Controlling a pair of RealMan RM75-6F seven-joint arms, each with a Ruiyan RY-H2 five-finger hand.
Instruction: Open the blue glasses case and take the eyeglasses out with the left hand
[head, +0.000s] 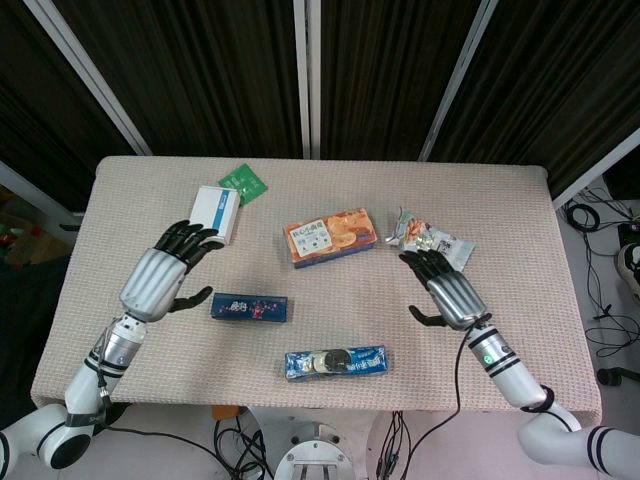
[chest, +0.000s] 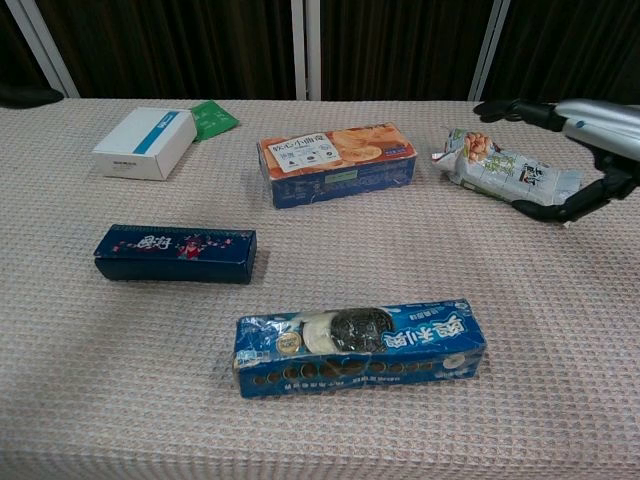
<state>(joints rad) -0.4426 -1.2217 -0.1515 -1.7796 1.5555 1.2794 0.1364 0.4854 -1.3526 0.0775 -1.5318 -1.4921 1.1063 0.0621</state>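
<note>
Lying closed, blue glasses case (head: 249, 307) | just right of left hand (head: 160, 276) | fingers spread, empty

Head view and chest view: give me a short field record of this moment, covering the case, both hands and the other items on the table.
case: dark blue glasses case, closed, flat on the table
left hand: left hand open, above the table, left of the case, not touching it
right hand: right hand open, holding nothing
other items: cookie pack, orange-topped box, snack bag, white and blue box, green packet
eyeglasses: not visible
</note>
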